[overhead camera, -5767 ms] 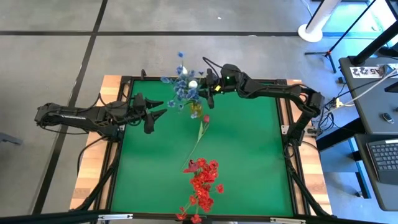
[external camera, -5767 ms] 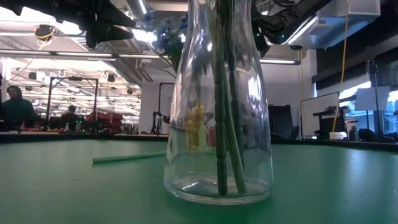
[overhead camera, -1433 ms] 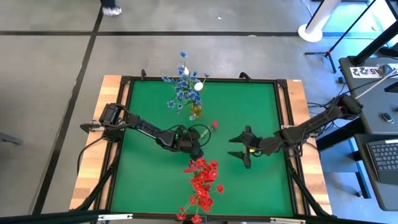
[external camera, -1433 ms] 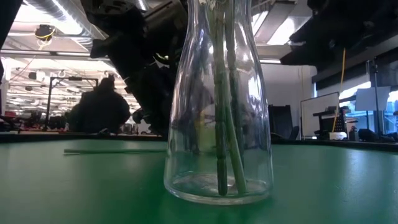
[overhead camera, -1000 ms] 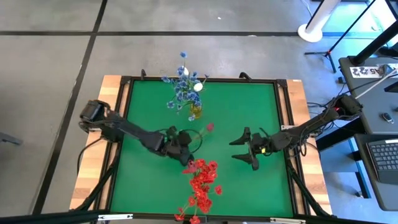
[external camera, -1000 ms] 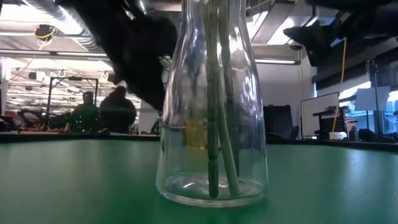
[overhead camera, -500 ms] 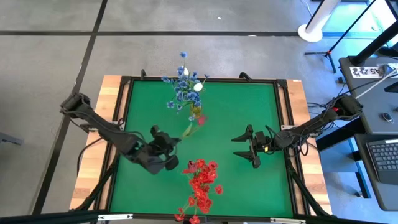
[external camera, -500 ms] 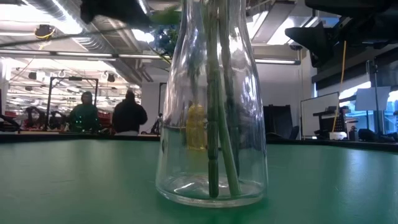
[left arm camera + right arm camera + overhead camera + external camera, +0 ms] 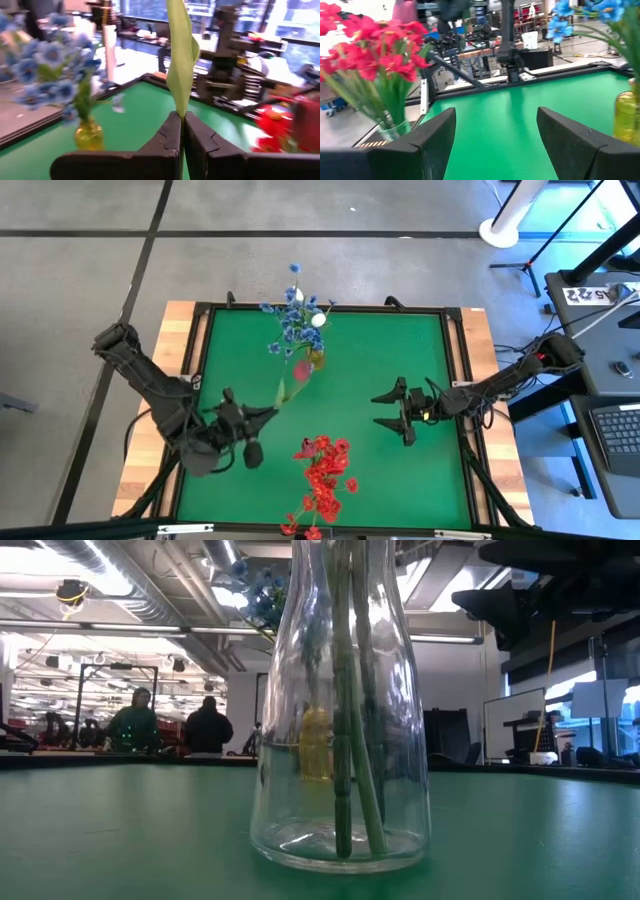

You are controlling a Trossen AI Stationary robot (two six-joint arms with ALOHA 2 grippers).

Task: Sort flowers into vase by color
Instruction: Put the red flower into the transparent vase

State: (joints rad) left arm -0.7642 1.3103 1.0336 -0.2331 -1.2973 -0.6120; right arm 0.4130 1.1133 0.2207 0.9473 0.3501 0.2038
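A single red-bud flower (image 9: 300, 370) on a thin green stem stands raised over the table's middle left, with my left gripper (image 9: 268, 413) shut on it. In the left wrist view a pale green leaf (image 9: 180, 55) rises from the shut fingers. Blue flowers (image 9: 295, 315) stand in a small yellow vase (image 9: 315, 359) at the far middle. Red flowers (image 9: 322, 470) stand in a clear glass vase (image 9: 340, 740) at the near middle. My right gripper (image 9: 390, 417) hovers open at the middle right, with nothing between its fingers. My left gripper pinches the flower's green stem and leaf base (image 9: 181, 116) between its two fingers. The fingers come from the table's near left side, slanting upward. The flower is lifted clear of the table and stands above the fingers, its red bud (image 9: 300, 370) tipped toward the yellow vase.
A black frame (image 9: 200, 360) borders the green mat, with wooden table edges outside it. Bare green mat (image 9: 400, 360) lies between the two vases and my right gripper. People stand in the room far behind the table (image 9: 175, 725).
My left gripper has drawn back toward the table's near left corner and risen, carrying the red-bud flower. The flower's stem has swung up off the mat, and its bud now sits close to the yellow vase.
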